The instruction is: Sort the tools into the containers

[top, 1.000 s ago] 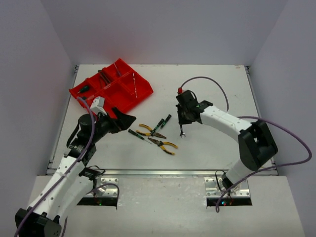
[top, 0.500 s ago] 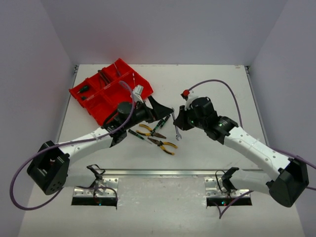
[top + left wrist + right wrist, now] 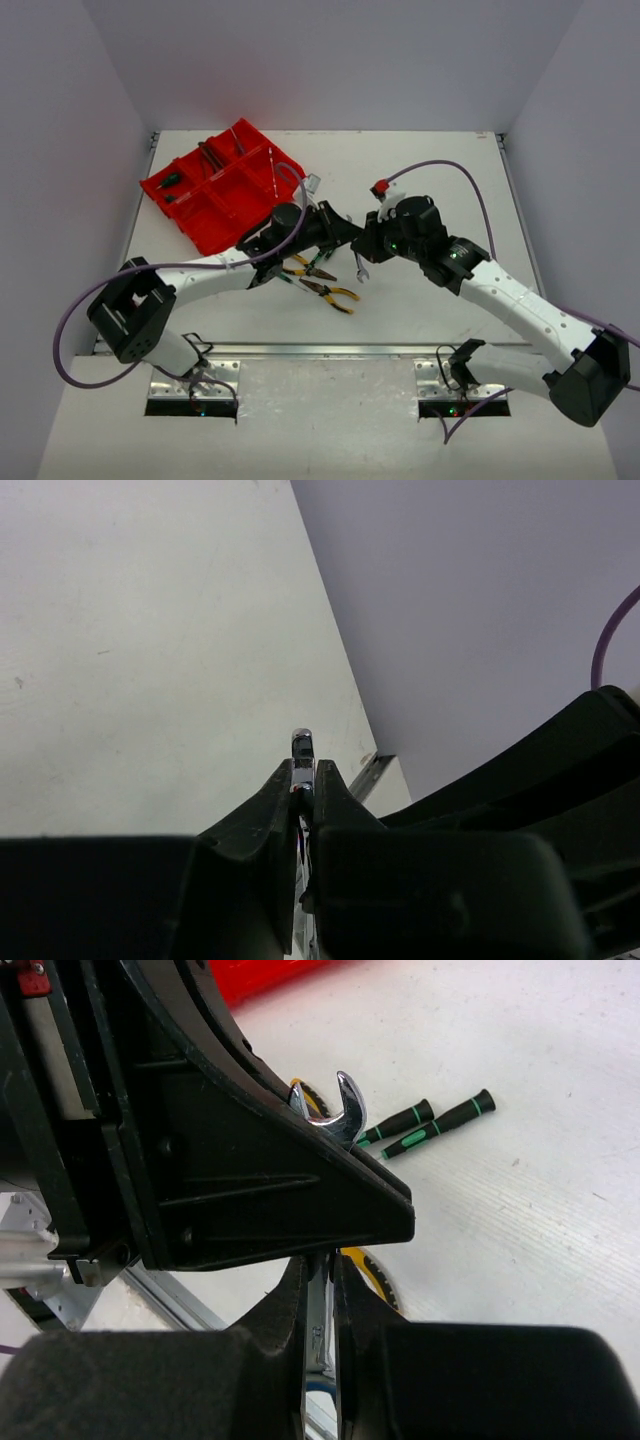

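Red divided tray (image 3: 225, 215): one. Yellow-handled pliers (image 3: 308, 267): two, on the table (image 3: 440, 170). Silver wrench (image 3: 340, 1105): one. Green-black screwdrivers (image 3: 445, 1120): at least three, two paired on the table, one in the tray. Other tray contents: too small to count.

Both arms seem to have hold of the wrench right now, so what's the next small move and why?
Probably open the right jaws. The silver wrench is pinched from both sides at once: the right jaws clamp its shaft, and the left jaws are shut on it nearer its open-ended head. Letting go on the right would likely let the left jaws carry it to the red tray.
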Available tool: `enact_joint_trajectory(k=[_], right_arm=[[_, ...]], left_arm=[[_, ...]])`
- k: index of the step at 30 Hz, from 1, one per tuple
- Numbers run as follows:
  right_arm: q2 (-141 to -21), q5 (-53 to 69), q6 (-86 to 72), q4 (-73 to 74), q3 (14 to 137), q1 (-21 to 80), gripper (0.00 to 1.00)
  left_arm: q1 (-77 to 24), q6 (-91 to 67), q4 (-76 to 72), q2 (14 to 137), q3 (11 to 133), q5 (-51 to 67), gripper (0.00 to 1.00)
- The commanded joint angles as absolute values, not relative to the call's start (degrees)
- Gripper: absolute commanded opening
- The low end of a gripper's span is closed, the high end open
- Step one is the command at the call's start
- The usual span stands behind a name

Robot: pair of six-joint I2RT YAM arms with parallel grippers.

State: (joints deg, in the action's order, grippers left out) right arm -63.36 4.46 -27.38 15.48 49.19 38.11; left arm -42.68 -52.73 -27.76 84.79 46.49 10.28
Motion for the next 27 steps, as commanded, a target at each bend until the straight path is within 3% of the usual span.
enact_joint_trajectory(k=[1, 2, 3, 4, 5, 7, 11, 20, 27], right_arm=[[-61.35, 4.96, -27.86, 11.57, 50.94, 38.53, 0.04], [-61.02, 3.83, -28.06, 12.24, 51.0, 38.56, 0.19], [-60.85, 2.17, -28.56, 14.06, 51.27, 38.51, 0.39], [-60.64, -1.65, -29.13, 17.3, 51.63, 38.5, 0.72], [-60.56, -4.9, -29.57, 18.62, 52.04, 38.5, 0.85], [-60.48, -10.06, -30.51, 24.86, 53.52, 38.35, 0.97], [-57.05, -12.71, -29.72, 29.58, 51.71, 38.35, 0.99], [-47.79, -12.05, -27.92, 33.22, 46.19, 38.33, 0.99], [-46.45, -10.63, -27.91, 32.96, 45.18, 38.41, 0.99]], left_arm=[[-43.17, -50.39, -26.2, 85.13, 51.62, 8.33, 0.0], [-42.96, -48.58, -22.82, 85.08, 53.68, 4.91, 0.0], [-42.68, -45.66, -18.06, 85.08, 57.38, 1.1, 0.0], [-41.6, -42.81, -10.7, 85.68, 60.07, -5.18, 0.0], [-40.31, -41.76, -5.16, 86.51, 62.87, -9.59, 0.0], [-35.06, -38.16, 3.42, 89.91, 70.13, -15.4, 0.0], [-28.59, -30.05, 10.35, 98.68, 81.76, -27.23, 0.0], [-17.35, -9.18, 13.09, 121.13, 110.38, -26.75, 0.0], [-15.03, -8.96, 15.62, 129.54, 117.24, -23.13, 0.0]])
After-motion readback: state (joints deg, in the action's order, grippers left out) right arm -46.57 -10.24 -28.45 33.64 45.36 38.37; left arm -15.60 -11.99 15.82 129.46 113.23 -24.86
